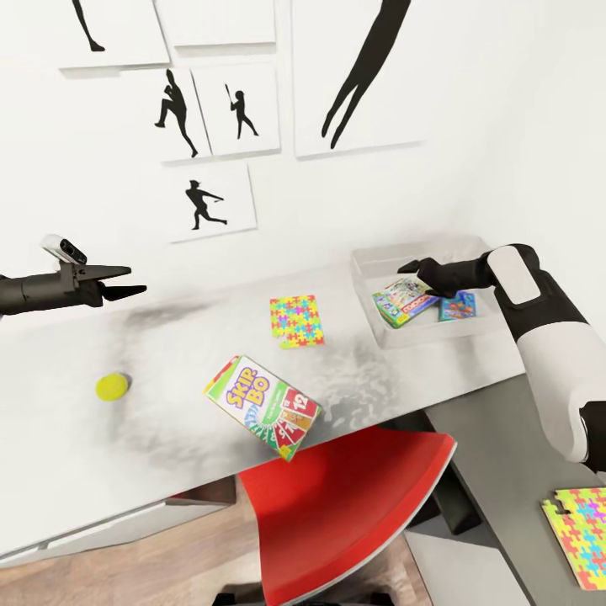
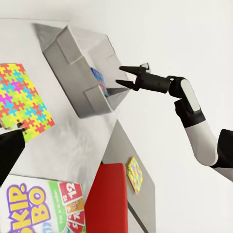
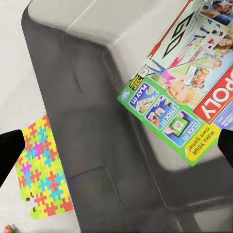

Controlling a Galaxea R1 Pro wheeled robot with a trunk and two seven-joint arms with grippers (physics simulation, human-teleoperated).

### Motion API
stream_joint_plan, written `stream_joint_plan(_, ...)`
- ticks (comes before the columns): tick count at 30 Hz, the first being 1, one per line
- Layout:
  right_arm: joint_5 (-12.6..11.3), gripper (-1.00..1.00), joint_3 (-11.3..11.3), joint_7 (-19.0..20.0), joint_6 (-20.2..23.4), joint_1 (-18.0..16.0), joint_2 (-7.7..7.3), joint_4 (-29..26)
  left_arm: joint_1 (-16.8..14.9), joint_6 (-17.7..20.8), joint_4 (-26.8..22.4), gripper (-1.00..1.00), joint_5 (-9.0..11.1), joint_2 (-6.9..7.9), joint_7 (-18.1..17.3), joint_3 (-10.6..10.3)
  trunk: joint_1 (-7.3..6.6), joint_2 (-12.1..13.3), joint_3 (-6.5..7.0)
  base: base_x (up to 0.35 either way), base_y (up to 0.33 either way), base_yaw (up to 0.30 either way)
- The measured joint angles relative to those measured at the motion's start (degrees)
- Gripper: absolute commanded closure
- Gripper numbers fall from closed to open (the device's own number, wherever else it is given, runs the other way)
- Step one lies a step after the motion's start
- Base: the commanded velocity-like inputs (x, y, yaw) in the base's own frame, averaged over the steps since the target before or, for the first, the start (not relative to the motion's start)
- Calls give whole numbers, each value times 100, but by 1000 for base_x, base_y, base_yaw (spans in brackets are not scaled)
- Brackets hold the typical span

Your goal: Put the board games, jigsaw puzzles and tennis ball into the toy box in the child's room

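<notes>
The long pale table (image 1: 168,370) carries a tennis ball (image 1: 111,386) at left, a SKIP-BO box (image 1: 263,406) near the front edge, a jigsaw puzzle (image 1: 296,321) behind it, and the toy box (image 1: 370,265) far right.

2 games (image 1: 404,301) in toy box (image 1: 370,261), table's (image 1: 67,438) right end; ball (image 1: 111,386), SKIP-BO (image 1: 262,406), puzzle (image 1: 296,321) to its left.

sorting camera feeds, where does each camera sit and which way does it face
Head: high up, looking down over the table; both arms show, left end effector open.
Left wrist: looks across the table at the toy box and right end effector, open.
Right wrist: above the toy box, looking down at a board game.
All three share the toy box.
</notes>
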Motion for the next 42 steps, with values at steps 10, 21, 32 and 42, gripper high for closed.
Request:
stream_joint_plan(10, -5, -100, -7, 6, 11, 7, -12, -11, 0, 0, 2, -100, -9, 0, 0, 0, 0, 0, 95, -10, 0, 0)
stream_joint_plan(21, -40, -100, -73, 11, 284, 34, -30, -438, 0, 0, 4, -100, -24, 0, 0, 0, -1, 0, 199, -1, 0, 0)
stream_joint_plan(32, -79, -100, -236, 13, 420, 85, -51, -1076, 0, -5, 8, -100, -29, 72, 0, -9, -1, 0, 303, 0, 0, 0)
stream_joint_plan(42, -150, -100, -293, 13, 420, 136, -54, -1411, 2, -12, 21, -100, -27, 278, 0, -16, -1, 0, 398, 0, 0, 0)
